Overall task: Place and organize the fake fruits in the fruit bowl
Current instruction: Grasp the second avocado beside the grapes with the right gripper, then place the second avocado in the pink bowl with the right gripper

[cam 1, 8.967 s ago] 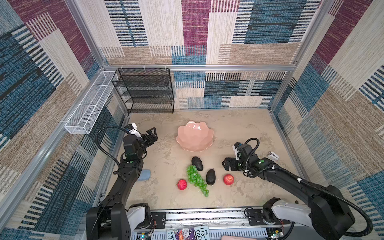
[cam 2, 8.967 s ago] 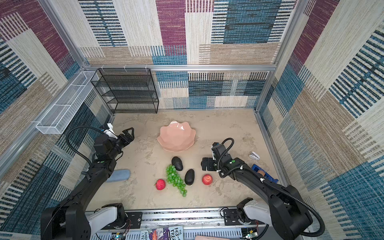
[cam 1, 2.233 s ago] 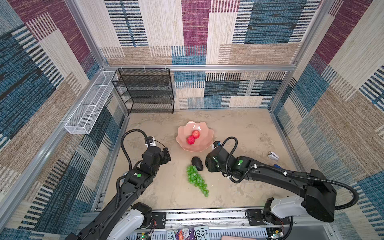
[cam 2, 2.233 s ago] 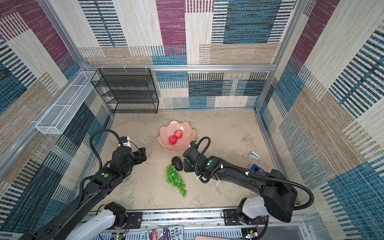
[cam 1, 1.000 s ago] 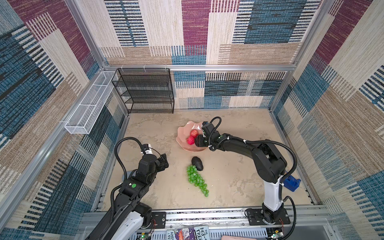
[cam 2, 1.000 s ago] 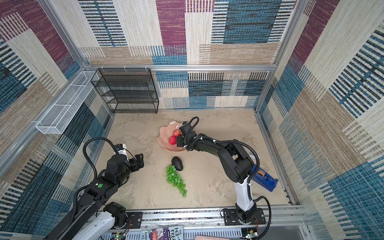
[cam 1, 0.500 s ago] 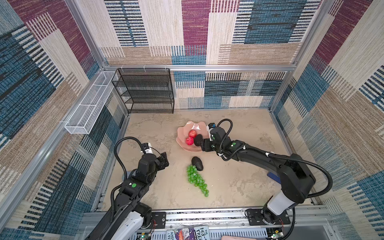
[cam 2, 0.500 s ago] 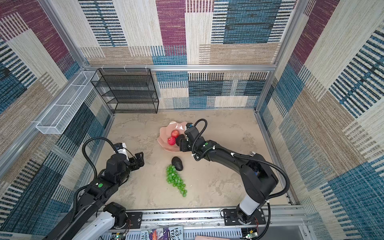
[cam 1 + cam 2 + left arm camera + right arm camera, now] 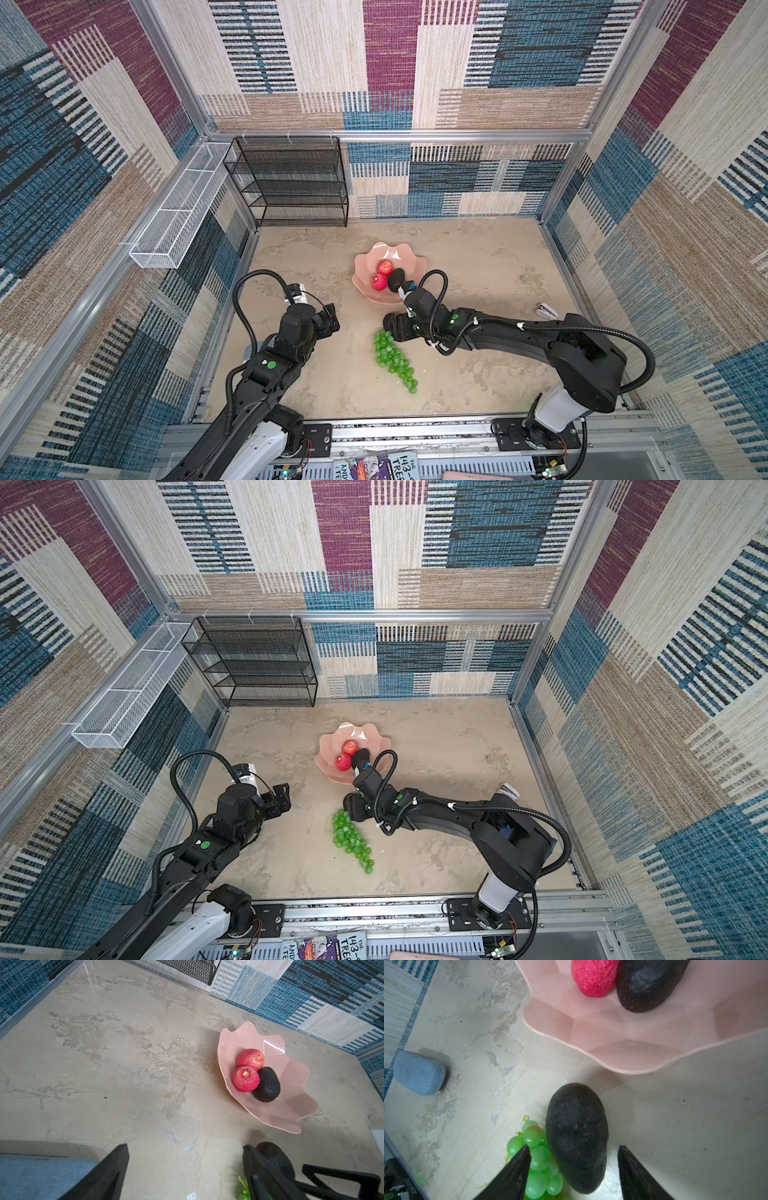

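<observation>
Black arms point(image 9: 498, 336) with white base links point(image 9: 257, 449), green dots point(image 9: 272, 365), looping black cables point(image 9: 249, 286).

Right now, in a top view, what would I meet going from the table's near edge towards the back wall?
Green grapes → pink fruit bowl → black mesh rack at the back wall.
</observation>
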